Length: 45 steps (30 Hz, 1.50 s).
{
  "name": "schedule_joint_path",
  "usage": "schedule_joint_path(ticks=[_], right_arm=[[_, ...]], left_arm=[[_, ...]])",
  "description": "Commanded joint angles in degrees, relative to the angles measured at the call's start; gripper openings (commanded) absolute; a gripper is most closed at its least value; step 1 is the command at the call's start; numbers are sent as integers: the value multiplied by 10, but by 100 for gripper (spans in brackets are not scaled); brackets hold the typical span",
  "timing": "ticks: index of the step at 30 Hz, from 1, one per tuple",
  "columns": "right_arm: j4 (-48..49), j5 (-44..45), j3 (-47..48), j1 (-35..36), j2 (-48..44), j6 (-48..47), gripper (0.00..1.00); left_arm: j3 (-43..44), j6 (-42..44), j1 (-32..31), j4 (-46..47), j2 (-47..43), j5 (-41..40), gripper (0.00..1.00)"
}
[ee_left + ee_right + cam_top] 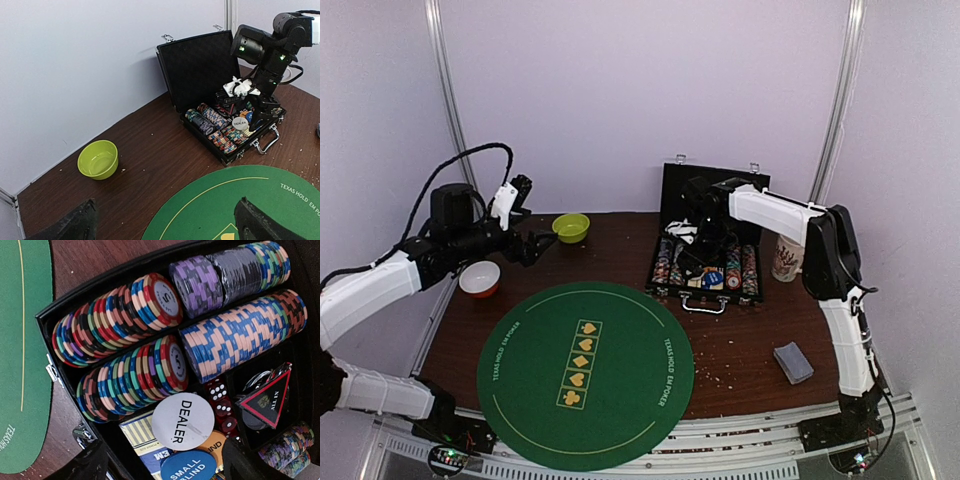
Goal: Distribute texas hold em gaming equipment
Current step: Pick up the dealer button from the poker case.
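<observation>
Felt mat (585, 370) nearest me, with the card deck (793, 362) on the table (740, 345) to its right. Beyond it my right gripper (170, 462) hangs spread over the open case (200, 65), above the poker chips (130, 375) and dealer button (183, 421). My left gripper (165, 227) gapes wide, seemingly empty, over the table's left side

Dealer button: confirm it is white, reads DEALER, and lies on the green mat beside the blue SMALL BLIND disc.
Wrong place: the white DEALER button lies inside the open black case, not on the green mat, beside the blue SMALL BLIND disc. The right wrist view shows it.
</observation>
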Motion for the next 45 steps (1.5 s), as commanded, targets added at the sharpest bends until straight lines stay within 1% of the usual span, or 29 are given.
schedule_joint_path(ticks=[1, 8, 11, 16, 22, 26, 29, 33, 35, 40, 45], right_arm=[[-40, -13, 7, -11, 14, -34, 79], [-29, -1, 21, -11, 31, -42, 78], [-14, 10, 19, -11, 38, -45, 72], [-4, -1, 21, -11, 49, -55, 69], [-13, -23, 33, -11, 71, -63, 55], [-15, -24, 30, -14, 74, -65, 55], [-19, -27, 30, -16, 73, -62, 52], [-28, -15, 24, -18, 65, -59, 51], [-25, -11, 13, -18, 56, -57, 48], [-24, -12, 3, -16, 37, -53, 36], [-21, -11, 0, -13, 27, -48, 30]], left_arm=[[25, 10, -2, 11, 10, 12, 98], [28, 10, -2, 11, 23, 14, 98], [29, 10, -1, 11, 25, 14, 98], [28, 10, -1, 11, 26, 12, 98], [27, 12, -1, 9, 25, 6, 98], [25, 14, -1, 7, 23, 7, 98], [24, 18, -1, 6, 23, 5, 98], [27, 18, -2, 5, 25, 5, 98], [27, 20, -1, 5, 26, 5, 98], [31, 23, -2, 5, 29, 5, 98], [34, 28, -1, 4, 30, 2, 98]])
